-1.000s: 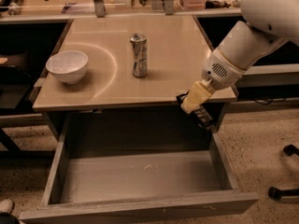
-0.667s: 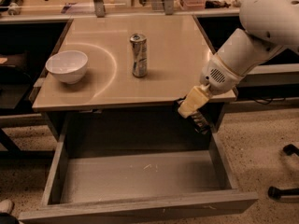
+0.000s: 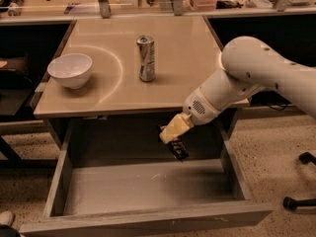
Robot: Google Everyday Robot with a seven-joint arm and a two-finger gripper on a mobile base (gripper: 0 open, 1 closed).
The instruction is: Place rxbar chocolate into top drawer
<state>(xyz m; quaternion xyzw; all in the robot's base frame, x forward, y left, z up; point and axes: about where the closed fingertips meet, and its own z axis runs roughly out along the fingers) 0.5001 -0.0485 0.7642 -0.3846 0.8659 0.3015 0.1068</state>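
While the top drawer (image 3: 148, 222) stands open, the gripper (image 3: 172, 135) clasps the rxbar chocolate (image 3: 178, 150) above it.

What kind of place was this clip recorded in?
Probably an office or lab workspace: a desk-like table with its top drawer pulled open, a speckled floor with a wheeled chair base at right, cluttered benches behind. The gripper holds the rxbar chocolate above the drawer.

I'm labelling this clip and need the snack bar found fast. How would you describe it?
Look at the open drawer under the table. Above its back hangs the pincer, gripping the bar. It's the small flat black thing, unlike the silver can and white bowl on the table.
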